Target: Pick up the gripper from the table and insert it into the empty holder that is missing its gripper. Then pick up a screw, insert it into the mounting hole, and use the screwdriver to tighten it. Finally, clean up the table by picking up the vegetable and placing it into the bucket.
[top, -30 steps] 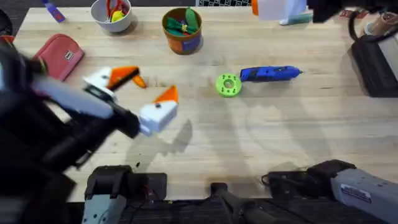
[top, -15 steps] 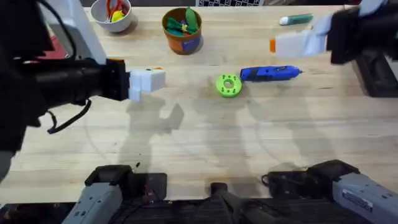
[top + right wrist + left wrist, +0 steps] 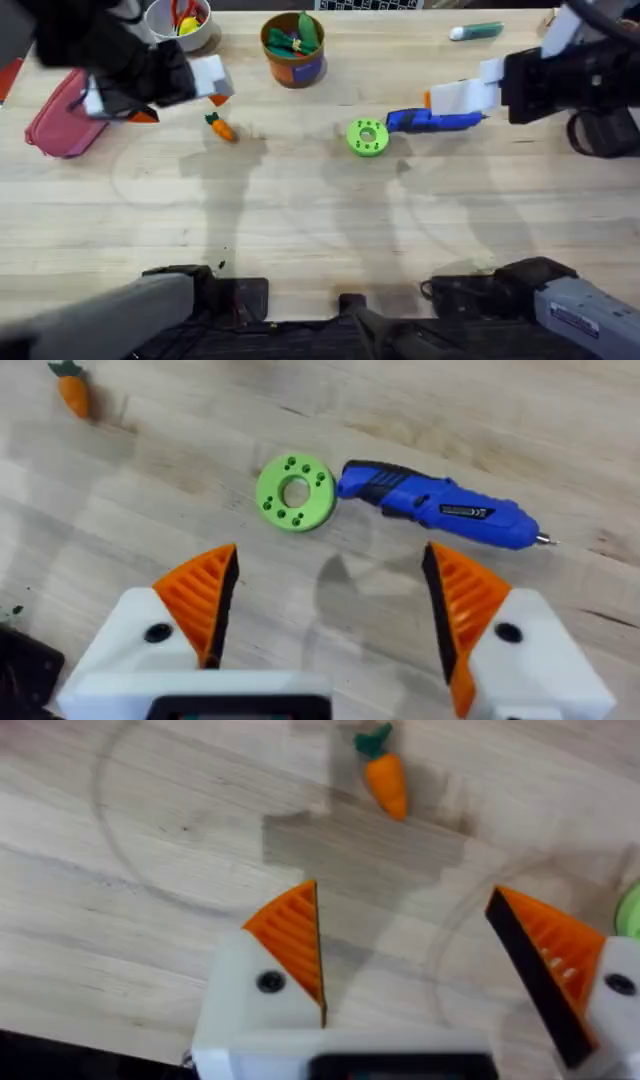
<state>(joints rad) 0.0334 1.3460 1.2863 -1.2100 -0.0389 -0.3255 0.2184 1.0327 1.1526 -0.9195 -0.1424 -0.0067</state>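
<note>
Overhead view: both arms raised over the desk, nothing gripped.
Left claw: spread wide, empty, both orange ribbed pads in place; hangs above the vegetable.
Right claw: spread wide, empty, both pads in place; hangs over the screwdriver.
Vegetable: toy carrot lying on bare desk, left of centre, well apart from the bucket.
Screwdriver: lying flat, tip pointing right, just beside the green disc.
Bucket: far edge, upright, already holds green and yellow bits; carrot not in it.
Progress: judging by both claws fully fitted, insert and screw steps look done; cleanup is left.
Remaining: grasp carrot, carry to bucket, drop.
</note>
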